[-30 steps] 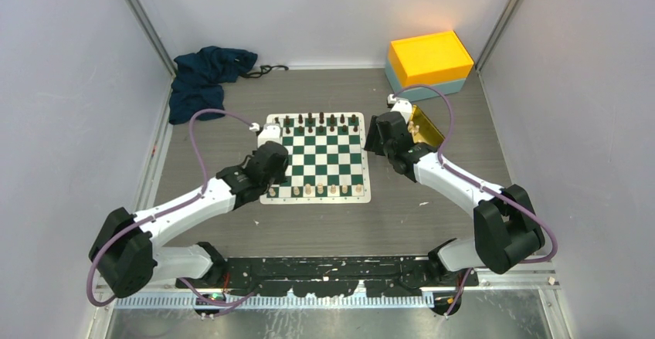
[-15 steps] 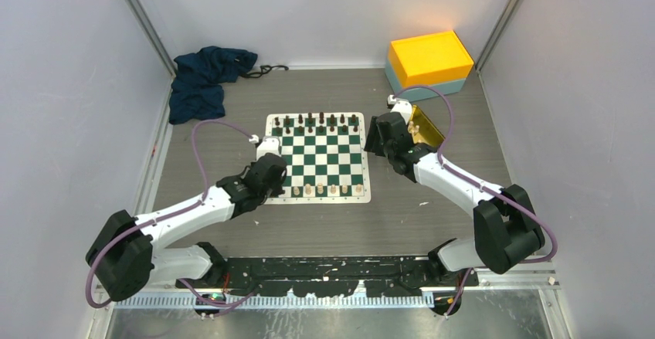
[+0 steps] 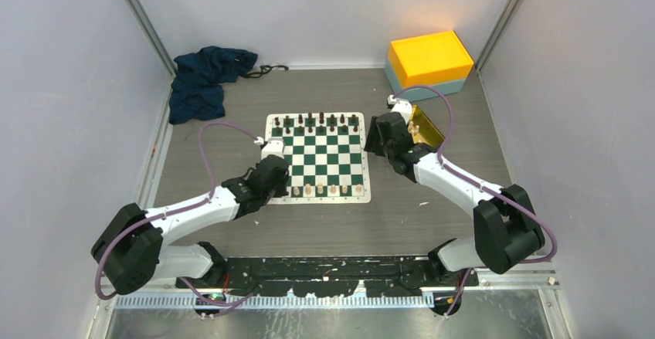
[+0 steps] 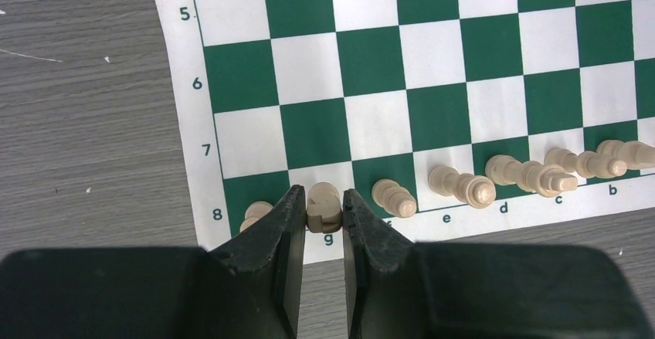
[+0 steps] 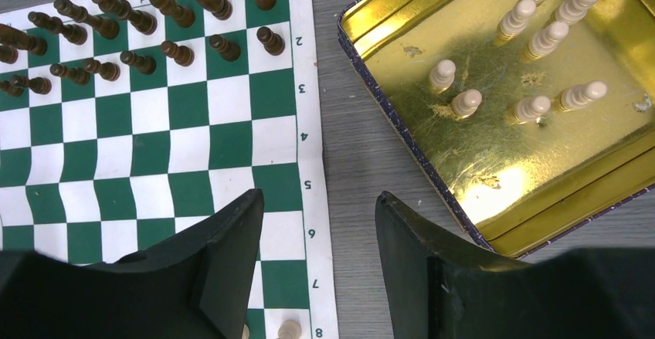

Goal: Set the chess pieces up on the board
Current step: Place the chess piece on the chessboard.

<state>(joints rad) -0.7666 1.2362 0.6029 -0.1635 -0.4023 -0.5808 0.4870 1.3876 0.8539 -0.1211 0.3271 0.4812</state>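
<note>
Holding a small cream piece (image 4: 323, 205) between its two black fingers (image 4: 282, 223), the left end effector (image 4: 317, 200) is starting to open. This is at the near left corner of the board (image 3: 324, 158), which lies flat in the middle of the grey surface (image 3: 332, 92). The held piece is over the white square by the letter g, in the row marked 8. I cannot tell if its foot touches the board. Right next to it, a corner piece (image 4: 253, 215) stands on the last green square, partly hidden by a finger. On the other side, a row of cream pieces (image 4: 394, 197) runs along the same edge of the board, one after the other.

The two far rows of the board are filled with black pieces (image 5: 225, 46), all standing up.

The right end effector (image 5: 317, 200) hangs over the right edge of the board. Its two fingers are wide apart and nothing is between them. Just beside the board on that side sits a shiny gold tray (image 5: 494, 161), with a thin strip of surface between the two. Other cream pieces (image 5: 533, 107) stand inside the tray, some near its middle and some toward its far end.

At the far right corner of the surface a yellow box (image 3: 430, 57) sits on top of a light blue box (image 3: 456, 86). A dark blue cloth (image 3: 205, 76) lies crumpled in the far left corner.
</note>
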